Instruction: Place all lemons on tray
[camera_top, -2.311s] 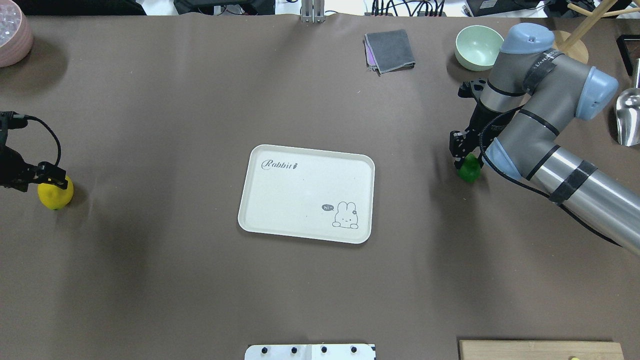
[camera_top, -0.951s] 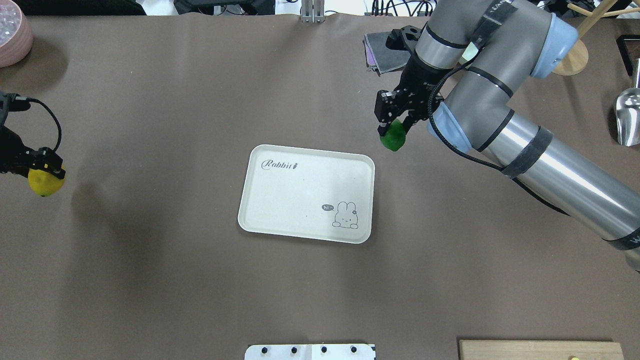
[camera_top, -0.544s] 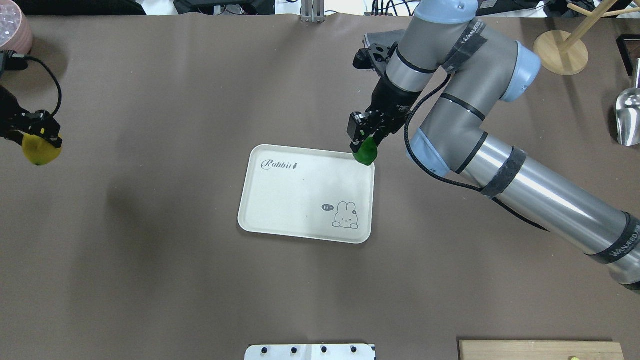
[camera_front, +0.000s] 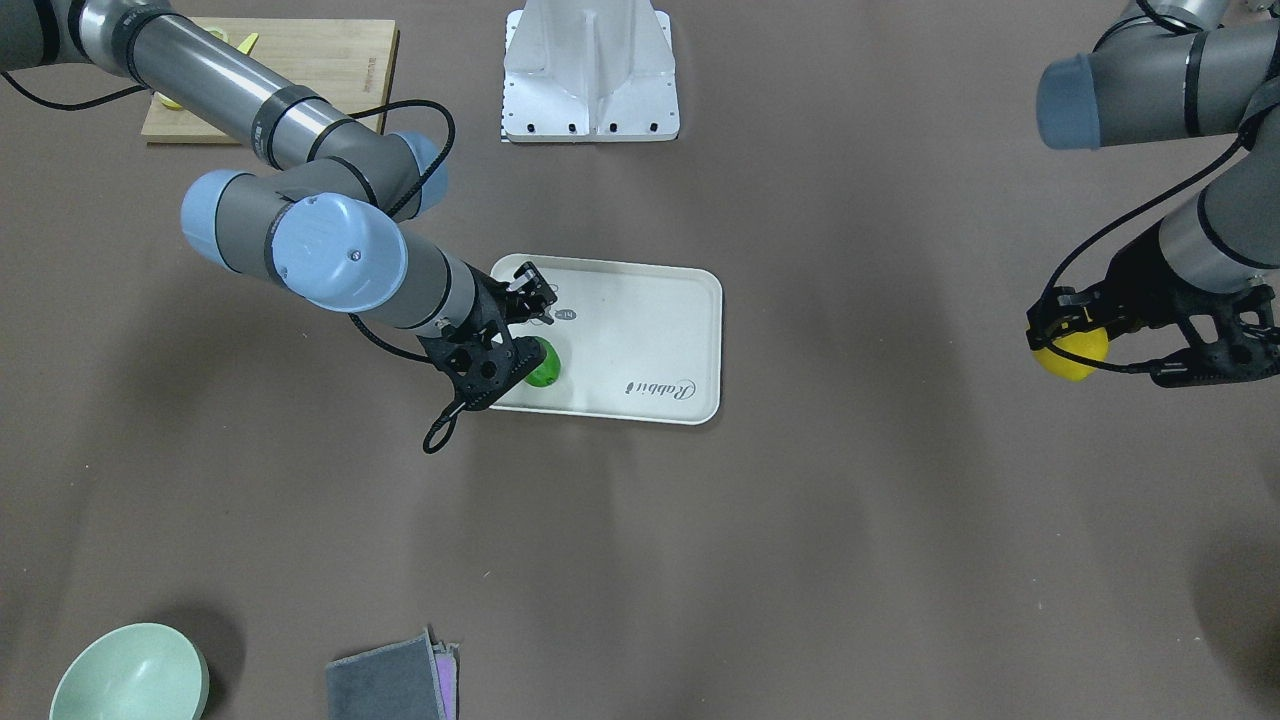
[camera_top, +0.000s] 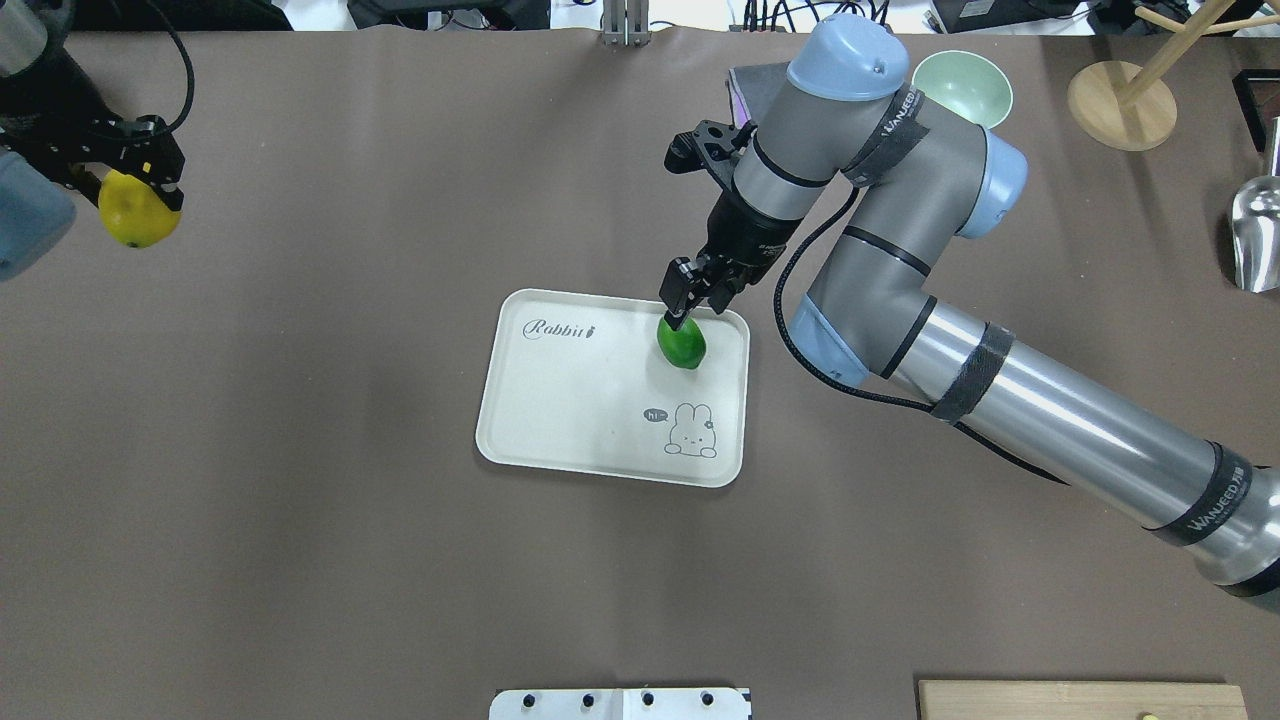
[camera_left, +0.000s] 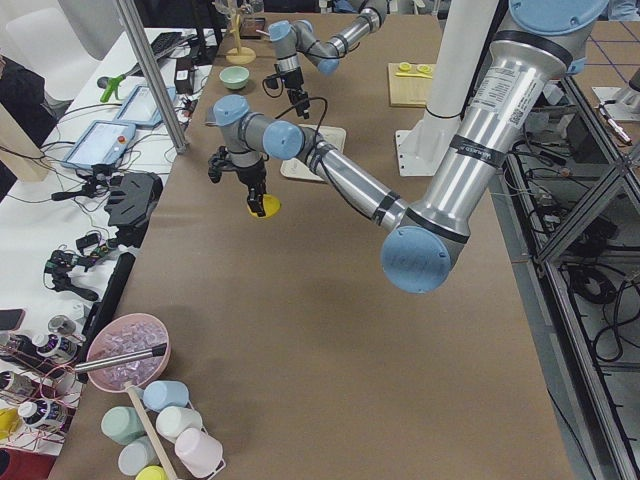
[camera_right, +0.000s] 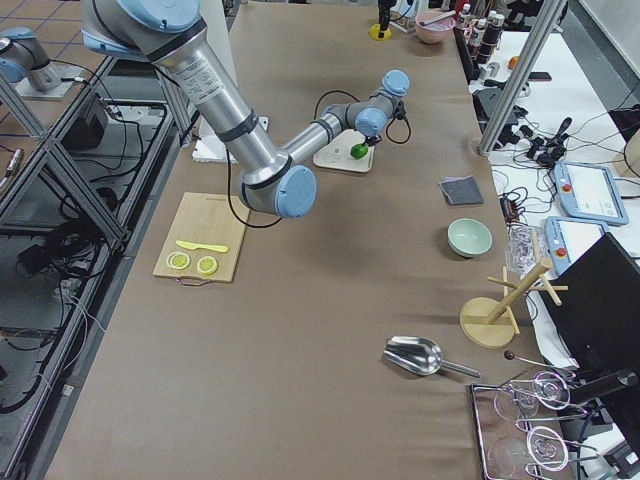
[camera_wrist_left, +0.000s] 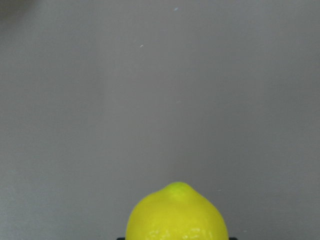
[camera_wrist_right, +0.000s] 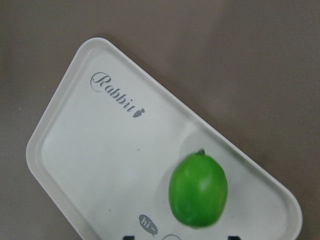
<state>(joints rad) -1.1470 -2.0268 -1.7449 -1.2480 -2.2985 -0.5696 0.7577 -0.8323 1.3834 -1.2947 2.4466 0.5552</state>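
The cream-white tray (camera_top: 570, 400) lies at the table's middle. The green lemon (camera_top: 681, 343) lies on it near its far right corner, also in the right wrist view (camera_wrist_right: 198, 190) and the front view (camera_front: 543, 365). My right gripper (camera_top: 688, 300) hangs just above this lemon, its fingers spread wider than the fruit, open. My left gripper (camera_top: 140, 188) is at the far left, shut on the yellow lemon (camera_top: 138, 212), held off the table, well away from the tray. The yellow lemon fills the bottom of the left wrist view (camera_wrist_left: 176, 215).
A pale green bowl (camera_top: 960, 85), a grey cloth (camera_front: 395, 685), a wooden stand (camera_top: 1120, 90) and a metal scoop (camera_top: 1255, 235) sit at the far right. A wooden cutting board (camera_front: 270, 70) with lemon slices lies near the robot's base plate (camera_front: 590, 70).
My right gripper carried the green lemon leftward from the table onto the tray and opened. My left gripper lifted the yellow lemon and moved it toward the far side.
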